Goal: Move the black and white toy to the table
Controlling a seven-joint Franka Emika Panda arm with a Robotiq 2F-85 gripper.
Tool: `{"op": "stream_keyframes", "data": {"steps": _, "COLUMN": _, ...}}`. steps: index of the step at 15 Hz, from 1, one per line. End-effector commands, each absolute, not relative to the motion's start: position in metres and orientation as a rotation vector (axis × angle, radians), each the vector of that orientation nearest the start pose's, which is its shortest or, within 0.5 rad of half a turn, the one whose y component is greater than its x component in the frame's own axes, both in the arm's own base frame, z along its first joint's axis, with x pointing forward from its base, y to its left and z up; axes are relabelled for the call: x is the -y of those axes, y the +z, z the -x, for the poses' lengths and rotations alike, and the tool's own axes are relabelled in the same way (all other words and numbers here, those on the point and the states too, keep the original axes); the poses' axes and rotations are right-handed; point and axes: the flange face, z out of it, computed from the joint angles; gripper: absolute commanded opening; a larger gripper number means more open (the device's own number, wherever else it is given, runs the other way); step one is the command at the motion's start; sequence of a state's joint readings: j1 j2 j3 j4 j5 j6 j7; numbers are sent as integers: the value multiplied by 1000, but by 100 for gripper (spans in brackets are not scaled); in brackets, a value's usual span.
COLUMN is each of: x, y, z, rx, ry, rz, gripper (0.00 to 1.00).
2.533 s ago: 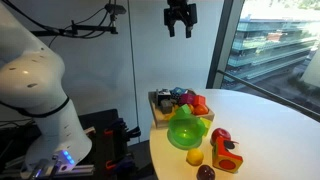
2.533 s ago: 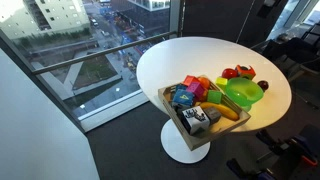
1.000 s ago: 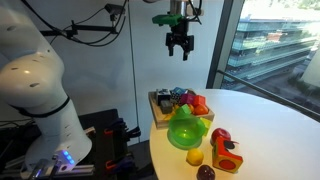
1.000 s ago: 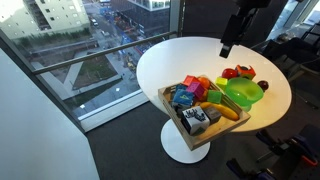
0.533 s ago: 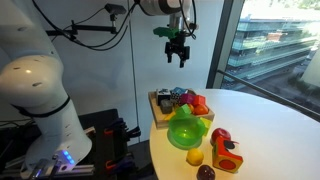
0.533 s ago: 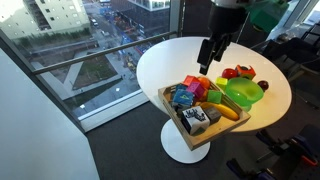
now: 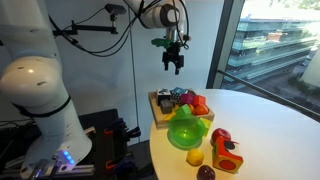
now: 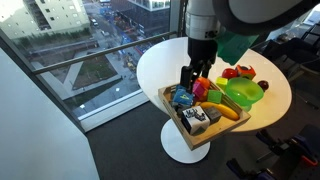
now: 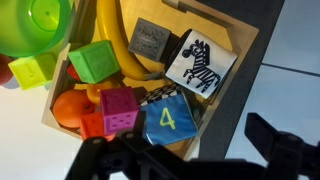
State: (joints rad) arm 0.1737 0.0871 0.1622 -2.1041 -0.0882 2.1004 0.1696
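Note:
The black and white toy [image 9: 200,64] is a white block face with a black zebra. It lies in a corner of the wooden tray [image 9: 243,40] next to a grey block [image 9: 150,40]. It also shows in an exterior view [image 8: 196,118] at the tray's near end. My gripper [image 9: 190,162] is open and empty. It hangs above the tray in both exterior views [image 7: 173,66] [image 8: 188,80], apart from the toys. The round white table [image 8: 190,55] carries the tray [image 8: 178,127] at its edge.
The tray also holds a blue block with a 4 [image 9: 165,120], a pink die [image 9: 118,108], a green block [image 9: 95,62] and a banana [image 9: 106,40]. A green bowl [image 8: 243,93] and red and yellow toys [image 7: 222,145] stand on the table beside it. Windows are close by.
My gripper has come down from high above and moved over the tray. The toys have not moved.

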Motion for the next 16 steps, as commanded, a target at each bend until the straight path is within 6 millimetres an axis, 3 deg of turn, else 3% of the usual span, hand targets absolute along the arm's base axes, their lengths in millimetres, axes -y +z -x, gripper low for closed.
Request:
{"op": "stream_keyframes", "data": {"steps": 1, "x": -192, "y": 350, "z": -528, "rx": 335, "ry": 138, "rz": 3218, "gripper": 100}}
{"op": "stream_keyframes", "data": {"steps": 9, "x": -212, "y": 308, "z": -526, "rx": 345, "ry": 39, "rz": 3186, "gripper": 100}}
{"op": "stream_keyframes", "data": {"steps": 12, "x": -214, "y": 310, "z": -524, "rx": 342, "ry": 37, "rz": 3170, "gripper": 100}}
{"op": "stream_keyframes", "data": {"steps": 15, "x": -206, "y": 335, "z": -524, "rx": 336, "ry": 20, "rz": 3192, "gripper": 100}}
{"op": "stream_keyframes", "data": {"steps": 16, "x": -212, "y": 312, "z": -527, "rx": 362, "ry": 47, "rz": 3165, "gripper": 100}}
